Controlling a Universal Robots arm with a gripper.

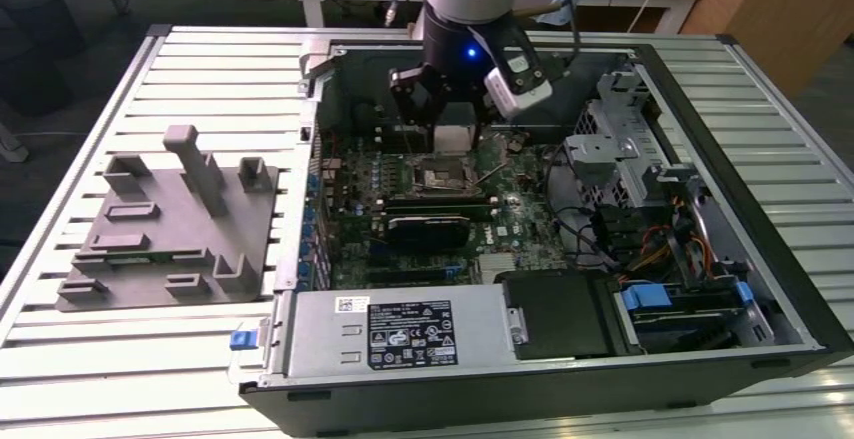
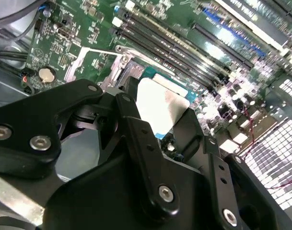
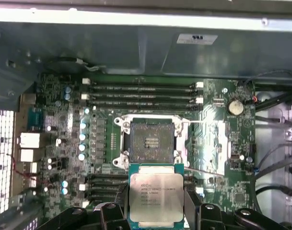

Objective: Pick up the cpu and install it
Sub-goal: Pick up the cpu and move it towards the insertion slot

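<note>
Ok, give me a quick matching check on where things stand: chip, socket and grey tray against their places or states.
Things:
1. chip
2. socket
3. grey tray

Places or states:
A. on the table, beside the case
B. gripped in the hand
C. open and empty

Pairs: 1-B, 2-C, 3-A.

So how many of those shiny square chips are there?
1. The cpu is held by the gripper, over the motherboard near the empty socket. Others may be hidden.
</note>
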